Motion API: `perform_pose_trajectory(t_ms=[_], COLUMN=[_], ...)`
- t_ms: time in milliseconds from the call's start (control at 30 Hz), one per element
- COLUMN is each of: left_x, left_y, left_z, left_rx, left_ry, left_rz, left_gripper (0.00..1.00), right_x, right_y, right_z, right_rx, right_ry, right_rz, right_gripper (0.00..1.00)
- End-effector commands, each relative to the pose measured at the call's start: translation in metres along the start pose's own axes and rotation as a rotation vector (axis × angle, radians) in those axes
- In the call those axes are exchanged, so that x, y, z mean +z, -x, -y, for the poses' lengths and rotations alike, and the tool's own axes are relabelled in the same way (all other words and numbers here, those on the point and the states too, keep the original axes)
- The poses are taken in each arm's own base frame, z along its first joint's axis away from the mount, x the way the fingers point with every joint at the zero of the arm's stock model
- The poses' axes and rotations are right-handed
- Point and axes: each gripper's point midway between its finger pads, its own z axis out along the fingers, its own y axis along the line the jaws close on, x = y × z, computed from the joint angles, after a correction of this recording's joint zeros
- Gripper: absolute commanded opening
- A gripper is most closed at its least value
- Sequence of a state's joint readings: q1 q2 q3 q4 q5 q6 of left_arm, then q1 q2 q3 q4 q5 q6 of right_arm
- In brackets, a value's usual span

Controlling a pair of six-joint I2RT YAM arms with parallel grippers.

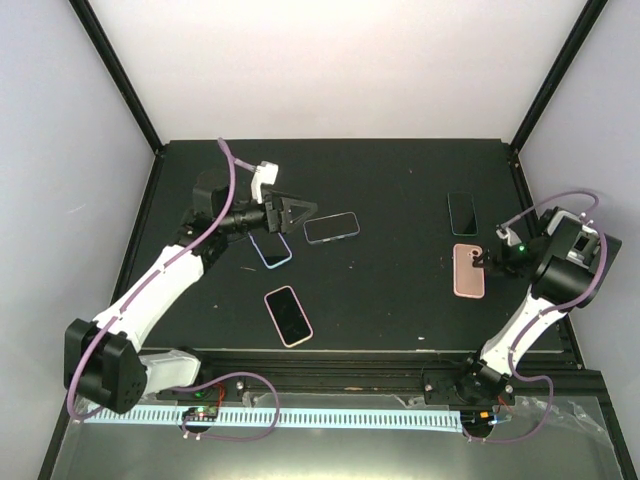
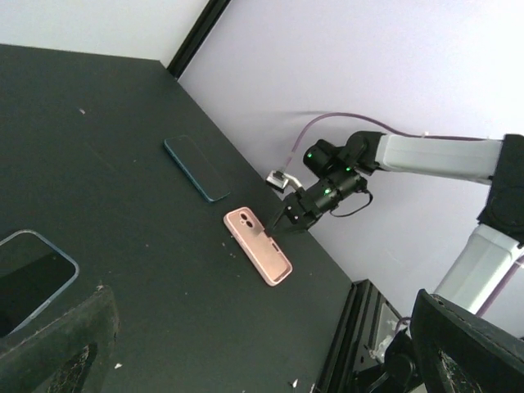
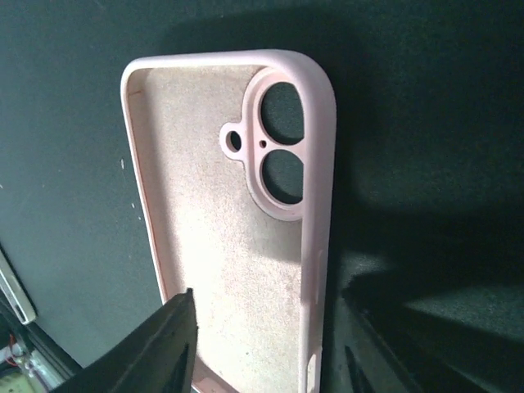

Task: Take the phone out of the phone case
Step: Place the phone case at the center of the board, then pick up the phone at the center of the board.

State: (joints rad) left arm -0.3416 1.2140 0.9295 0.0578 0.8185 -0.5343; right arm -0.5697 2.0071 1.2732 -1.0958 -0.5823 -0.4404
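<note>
An empty pink phone case (image 1: 468,270) lies inside-up on the right of the black table. It fills the right wrist view (image 3: 229,246) and shows in the left wrist view (image 2: 258,246). A bare dark phone (image 1: 462,213) lies just beyond it, apart from it, and is also in the left wrist view (image 2: 196,168). My right gripper (image 1: 486,261) is open and low at the case's right edge (image 3: 270,307). One finger (image 3: 168,348) is over the case's inside and the other is outside the rim. My left gripper (image 1: 300,218) is open and empty at the left (image 2: 262,360).
Three cased phones lie near the left gripper: one in a pale case (image 1: 330,228) (image 2: 29,274), one in a bluish case (image 1: 271,248), and one in a pink case (image 1: 288,315) nearer the front. Black frame posts stand at the table's back corners.
</note>
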Motion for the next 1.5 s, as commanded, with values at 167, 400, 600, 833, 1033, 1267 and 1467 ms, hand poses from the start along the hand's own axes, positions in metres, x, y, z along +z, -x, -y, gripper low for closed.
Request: perform_pose_trajectory(t_ms=[167,400,600,833,1033,1267,1467], left_x=[0.024,0.034,0.041,0.061,0.079,0.099,0.115], left_y=[-0.007,-0.009,-0.02,-0.042,-0.059,-0.088,-0.104], left_z=[-0.05,-0.093,-0.118,-0.148,-0.183,-0.21,-0.228], left_rx=[0.135,0.268,0.444,0.462,0.498,0.49,0.533], left_ry=[0.147,0.277,0.285,0.2,0.224,0.227,0.248], left_rz=[-0.227,-0.372,-0.556,-0.756,-0.86,-0.95,-0.999], left_gripper=[0.99,0.99,0.99,0.99,0.99,0.99,0.99], right_x=[-0.044,-0.082,-0.1,-0.106,-0.108,-0.108,-0.113], right_y=[0.026,0.045,0.05,0.044,0.031,0.017,0.008], right_z=[0.01,-0.023,-0.059,-0.104,-0.136,-0.159,-0.182], right_rx=[-0.135,-0.217,-0.275,-0.353,-0.412,-0.435,-0.512], right_ry=[-0.214,-0.189,-0.102,-0.023,-0.009,0.039,0.017], right_rz=[0.093,0.191,0.251,0.314,0.35,0.376,0.422], right_gripper=[0.76,1.0,1.0,1.0,1.0,1.0,1.0])
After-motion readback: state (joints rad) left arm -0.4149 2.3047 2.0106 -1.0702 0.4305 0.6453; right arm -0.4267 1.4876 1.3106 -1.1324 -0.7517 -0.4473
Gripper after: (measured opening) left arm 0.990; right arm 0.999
